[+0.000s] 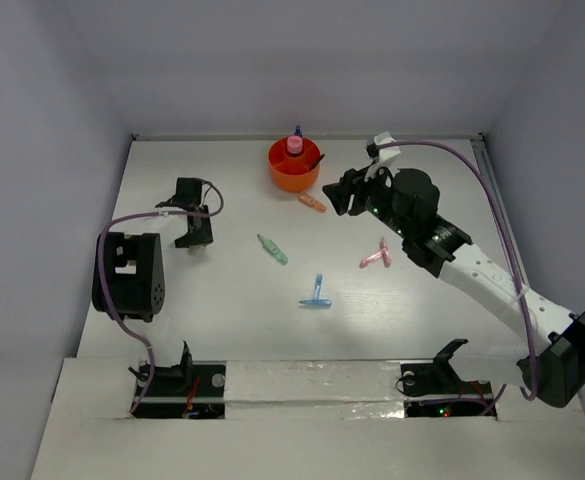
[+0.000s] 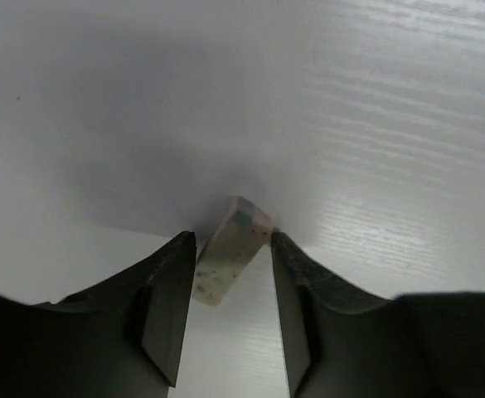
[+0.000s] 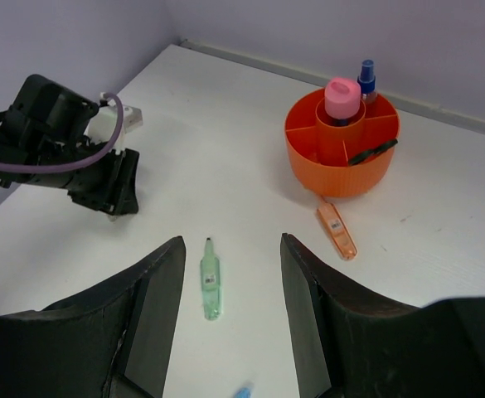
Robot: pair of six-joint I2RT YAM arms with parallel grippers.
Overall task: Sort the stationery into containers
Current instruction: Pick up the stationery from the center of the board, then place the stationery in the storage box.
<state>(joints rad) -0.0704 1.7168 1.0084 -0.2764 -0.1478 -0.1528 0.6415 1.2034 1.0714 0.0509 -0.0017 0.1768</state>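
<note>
**Orange tub standing at the far edge, eraser sitting between the left jaws**

Your left claw is hanging low over the left side of the table. Its jaws are standing partly apart, and the tan eraser cube is sitting tilted between them. The fingers are lying very close to the eraser's corners. You cannot tell from the wrist view whether they are pinching it or only straddling it.

Your right claw is hovering above the table with its jaws about half open and nothing between them.

The orange tub is standing near the far edge of the table, just left of the right claw in the top view. The pink-capped glue bottle is standing upright in the tub's centre compartment. The small blue bottle is sticking up from a compartment behind it. The black-handled scissors are showing in a compartment on the side, though you are seeing only a dark handle.

An orange piece is lying flat on the table just beside the tub's near wall. The green piece is lying around the middle of the table. The light-blue T-shaped piece is lying nearer the arm bases. The pink piece is lying just beside the right arm, well apart from the tub.
</note>
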